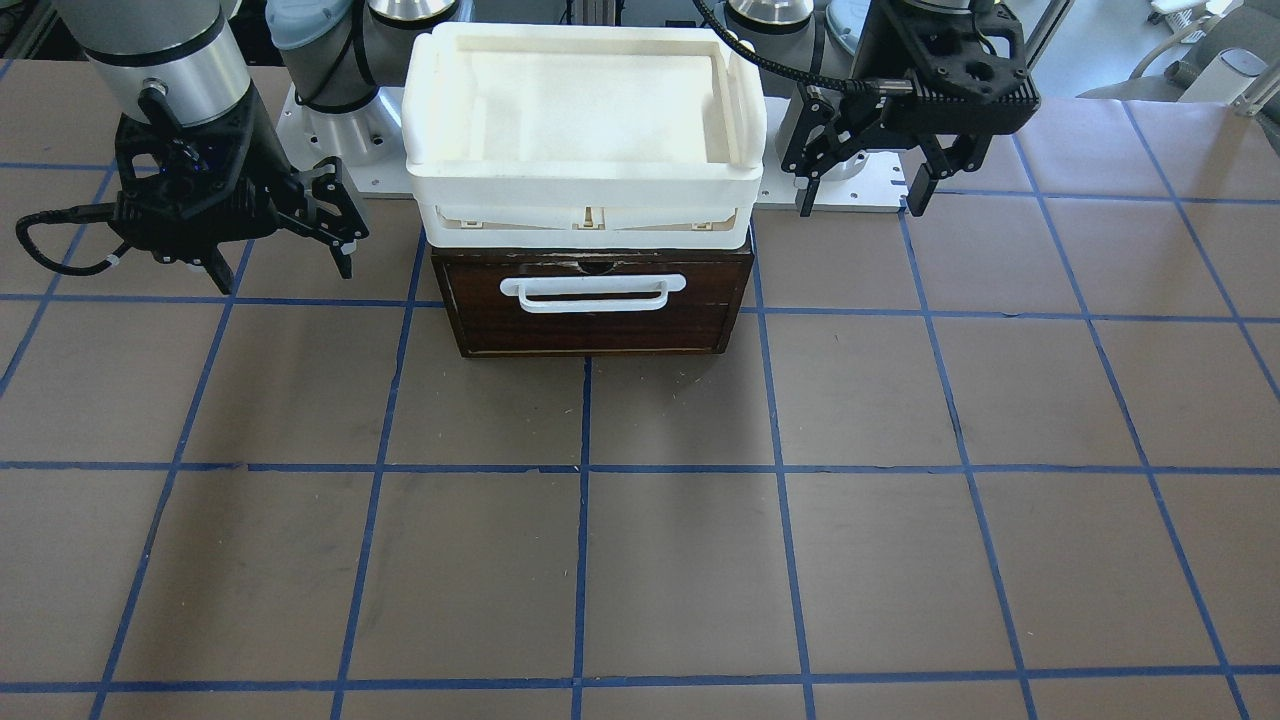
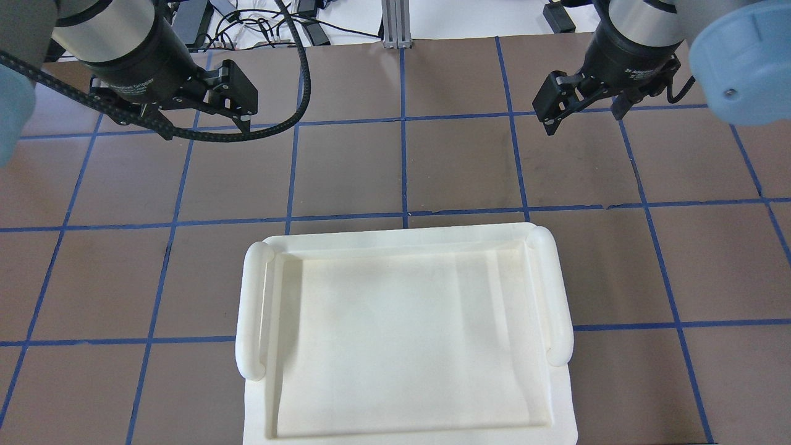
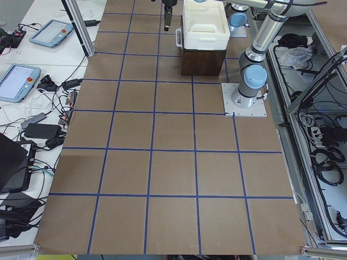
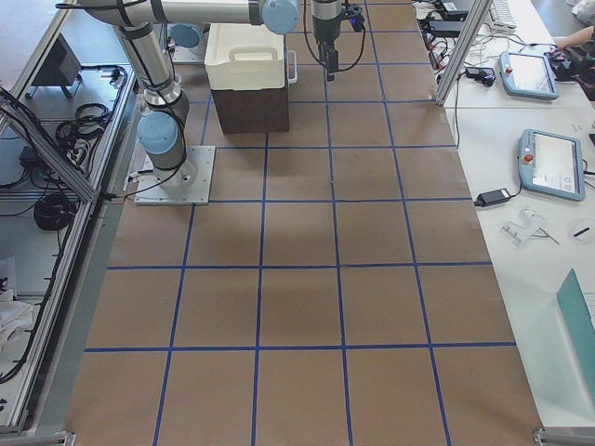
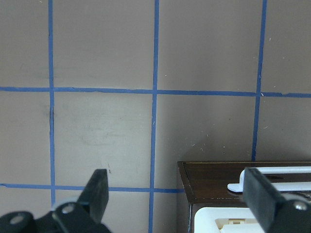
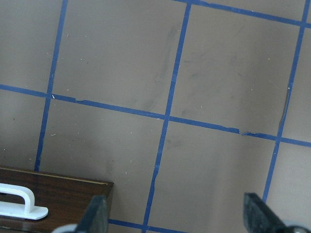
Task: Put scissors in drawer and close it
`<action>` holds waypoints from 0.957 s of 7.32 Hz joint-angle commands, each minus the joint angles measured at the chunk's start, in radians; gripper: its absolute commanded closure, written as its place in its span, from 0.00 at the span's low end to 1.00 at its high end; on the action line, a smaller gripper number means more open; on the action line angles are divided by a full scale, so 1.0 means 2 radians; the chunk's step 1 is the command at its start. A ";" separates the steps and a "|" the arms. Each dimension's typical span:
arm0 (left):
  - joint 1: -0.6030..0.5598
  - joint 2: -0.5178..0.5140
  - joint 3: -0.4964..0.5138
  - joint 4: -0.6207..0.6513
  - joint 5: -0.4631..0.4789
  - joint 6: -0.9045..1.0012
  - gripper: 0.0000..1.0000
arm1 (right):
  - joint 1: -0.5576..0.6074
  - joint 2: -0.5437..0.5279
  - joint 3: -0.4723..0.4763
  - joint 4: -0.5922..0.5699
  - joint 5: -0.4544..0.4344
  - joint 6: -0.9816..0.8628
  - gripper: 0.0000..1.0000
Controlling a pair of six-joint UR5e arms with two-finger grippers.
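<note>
The drawer has a dark brown front and a white bar handle. It is pushed in under the white plastic tray. The scissors show in no view. My left gripper is open and empty, hovering beside the drawer unit on its left side; it also shows in the overhead view. My right gripper is open and empty on the other side; it also shows in the overhead view. The left wrist view shows the drawer's corner, and the right wrist view shows the other corner.
The white tray on top of the unit holds nothing and hides the drawer from above. The brown table with blue grid lines stretches in front of the drawer. Operator tablets and cables lie beyond the table's far edge.
</note>
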 commanded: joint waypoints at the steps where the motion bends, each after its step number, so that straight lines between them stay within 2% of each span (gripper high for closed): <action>1: 0.000 -0.009 0.015 -0.004 0.000 -0.001 0.00 | 0.000 0.000 0.002 0.004 -0.002 0.000 0.00; 7: -0.001 -0.003 0.009 -0.006 0.000 0.000 0.00 | -0.003 0.002 0.002 0.002 -0.003 0.000 0.00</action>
